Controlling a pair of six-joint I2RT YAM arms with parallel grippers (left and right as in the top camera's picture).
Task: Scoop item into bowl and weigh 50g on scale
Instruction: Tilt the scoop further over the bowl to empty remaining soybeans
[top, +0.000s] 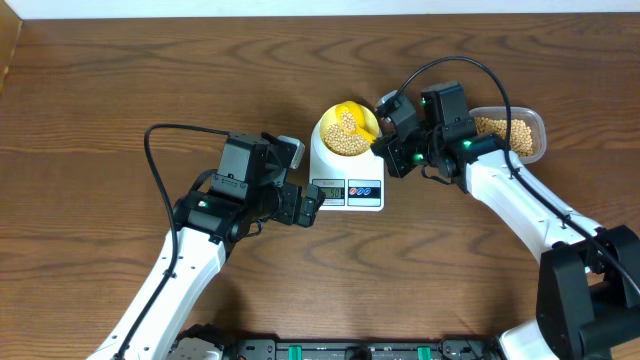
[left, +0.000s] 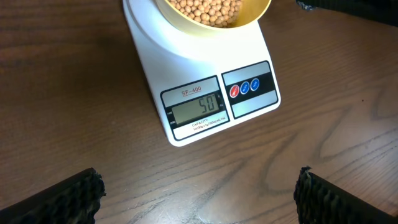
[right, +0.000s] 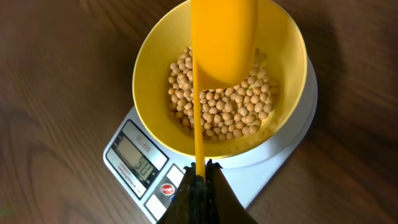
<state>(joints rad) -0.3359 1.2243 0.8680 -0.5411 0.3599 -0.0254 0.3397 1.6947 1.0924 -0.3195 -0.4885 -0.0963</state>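
Note:
The pale-yellow bowl (top: 345, 130) stands on the white scale (top: 322, 162), partly filled with tan beans (right: 230, 106). In the left wrist view the scale (left: 155, 56) shows 50 on its display (left: 198, 110). My right gripper (right: 200, 171) is shut on the thin handle of the yellow scoop (right: 224, 43), whose head hangs over the beans inside the bowl (right: 152, 68). My left gripper (left: 199, 186) stands wide open over bare table just left of the scale, nothing between its fingers (left: 62, 199).
A clear plastic tub (top: 510, 135) with more beans sits to the right of the scale, partly behind the right arm. Dark wooden table (top: 120, 80) stretches to the left and back. A cable loops above the right arm.

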